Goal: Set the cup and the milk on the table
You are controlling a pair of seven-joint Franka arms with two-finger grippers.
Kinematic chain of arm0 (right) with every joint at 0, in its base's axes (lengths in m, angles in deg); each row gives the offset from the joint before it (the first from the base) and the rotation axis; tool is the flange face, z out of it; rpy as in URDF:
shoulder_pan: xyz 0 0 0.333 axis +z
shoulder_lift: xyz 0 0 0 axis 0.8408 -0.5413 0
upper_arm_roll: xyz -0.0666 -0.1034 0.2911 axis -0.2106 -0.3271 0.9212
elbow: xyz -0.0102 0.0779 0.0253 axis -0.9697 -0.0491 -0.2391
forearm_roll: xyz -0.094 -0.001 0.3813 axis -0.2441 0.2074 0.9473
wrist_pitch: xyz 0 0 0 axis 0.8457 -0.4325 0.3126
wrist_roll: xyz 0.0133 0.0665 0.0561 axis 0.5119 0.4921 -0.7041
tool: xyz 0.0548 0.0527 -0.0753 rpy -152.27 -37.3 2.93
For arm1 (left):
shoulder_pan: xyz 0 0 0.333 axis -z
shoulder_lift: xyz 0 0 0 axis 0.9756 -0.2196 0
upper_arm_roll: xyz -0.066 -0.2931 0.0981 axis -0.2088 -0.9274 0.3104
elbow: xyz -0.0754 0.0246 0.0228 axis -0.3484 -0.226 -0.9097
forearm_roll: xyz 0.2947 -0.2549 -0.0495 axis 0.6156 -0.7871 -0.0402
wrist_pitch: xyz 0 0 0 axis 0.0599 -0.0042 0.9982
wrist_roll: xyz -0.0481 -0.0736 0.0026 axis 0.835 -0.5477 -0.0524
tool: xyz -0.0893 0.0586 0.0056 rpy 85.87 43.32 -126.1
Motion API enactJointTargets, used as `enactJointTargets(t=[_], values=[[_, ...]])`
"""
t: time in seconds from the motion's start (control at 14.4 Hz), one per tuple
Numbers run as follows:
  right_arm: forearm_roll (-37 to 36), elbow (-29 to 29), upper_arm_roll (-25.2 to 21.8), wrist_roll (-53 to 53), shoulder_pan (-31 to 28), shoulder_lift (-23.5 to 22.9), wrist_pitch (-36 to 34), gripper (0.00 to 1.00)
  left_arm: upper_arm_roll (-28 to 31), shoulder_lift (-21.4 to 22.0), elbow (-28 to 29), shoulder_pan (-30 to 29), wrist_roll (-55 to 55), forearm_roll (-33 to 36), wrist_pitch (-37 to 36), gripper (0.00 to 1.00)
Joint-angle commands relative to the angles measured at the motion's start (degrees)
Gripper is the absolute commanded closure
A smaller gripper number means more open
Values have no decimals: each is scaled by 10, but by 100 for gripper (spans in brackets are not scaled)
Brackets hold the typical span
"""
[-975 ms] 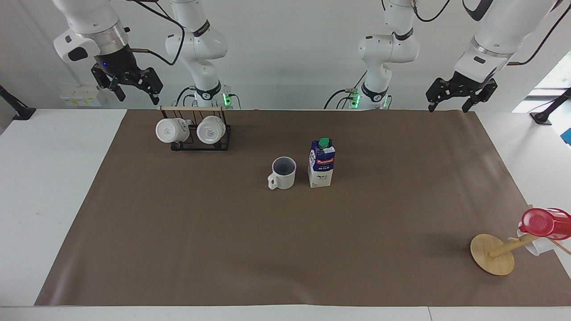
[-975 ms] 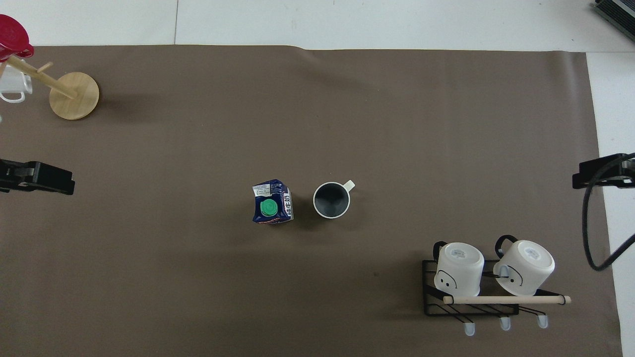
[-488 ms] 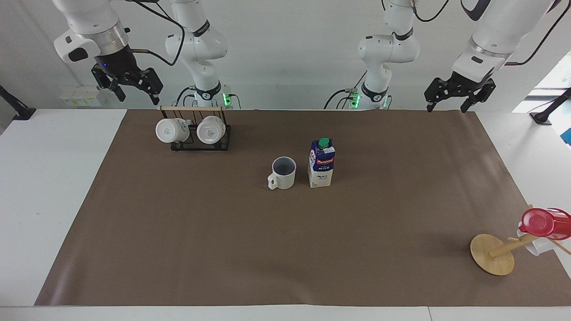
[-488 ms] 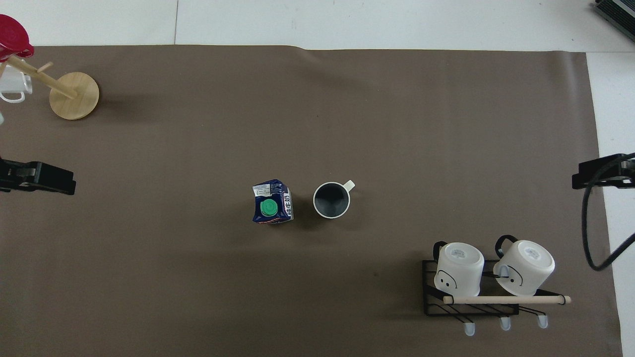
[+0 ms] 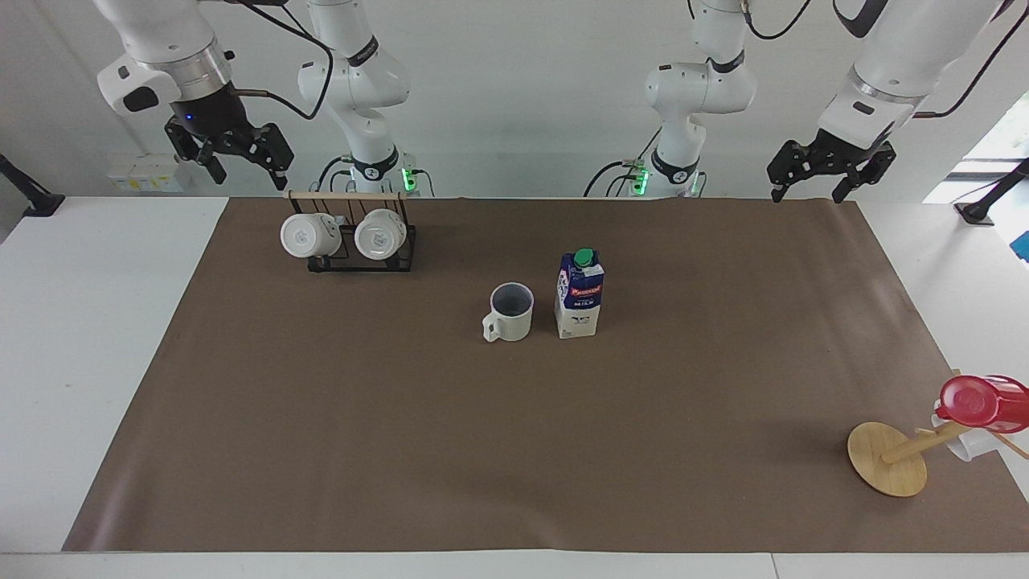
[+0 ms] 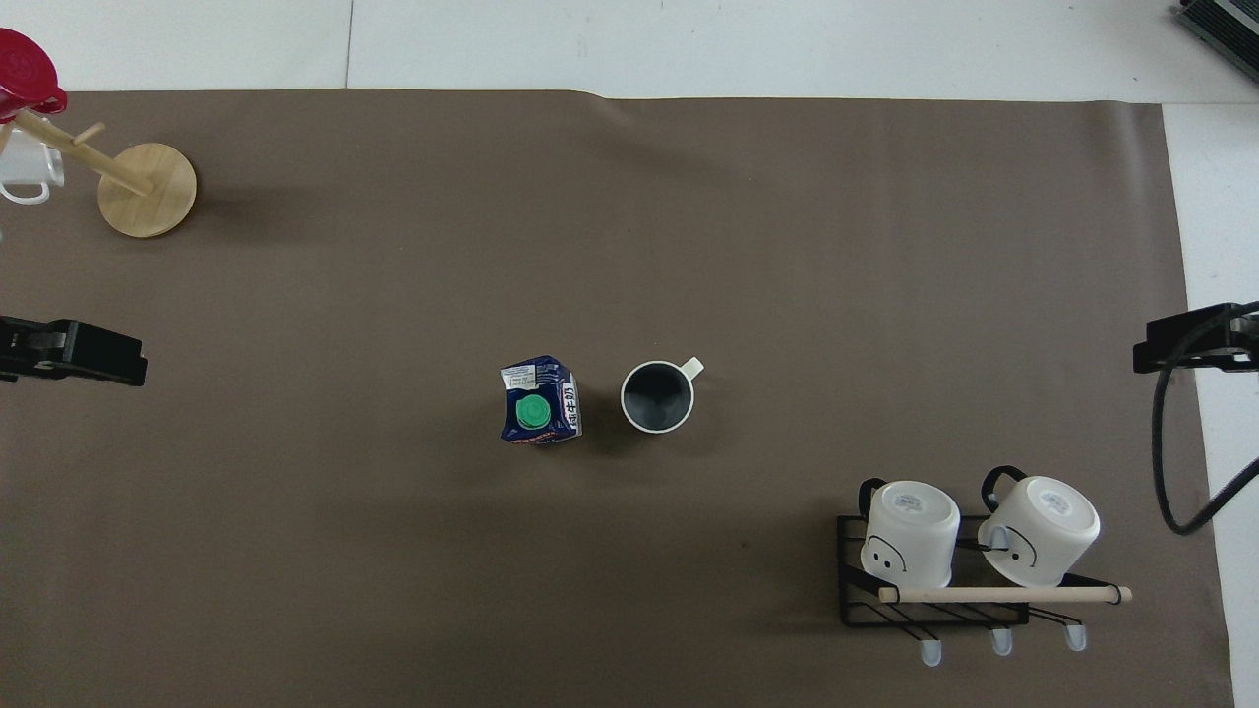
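The cream-white cup (image 5: 511, 312) stands upright on the brown paper of the table (image 5: 514, 458), its handle toward the right arm's end. It also shows in the overhead view (image 6: 657, 396). The milk carton (image 5: 580, 294) stands upright beside it, toward the left arm's end, green cap up (image 6: 539, 401). My left gripper (image 5: 808, 195) hangs open and empty over the table, at the left arm's end (image 6: 98, 354). My right gripper (image 5: 249, 175) hangs open and empty above the mug rack's end of the table (image 6: 1180, 344). Both are well away from cup and carton.
A black wire rack (image 5: 362, 257) with two black-handled white mugs stands near the robots at the right arm's end (image 6: 934, 610). A wooden mug tree (image 5: 884, 458) with a red cup (image 5: 977, 402) stands at the left arm's end, farther from the robots.
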Motion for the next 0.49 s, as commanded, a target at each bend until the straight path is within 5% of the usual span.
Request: enactJointTargets(t=[0.0, 0.42], values=[[8, 15, 2, 7, -4, 6, 14, 0, -3, 2, -6, -6, 0, 6, -3, 0], [10, 15, 2, 9, -4, 6, 14, 0, -3, 2, -6, -6, -5, 4, -6, 0]])
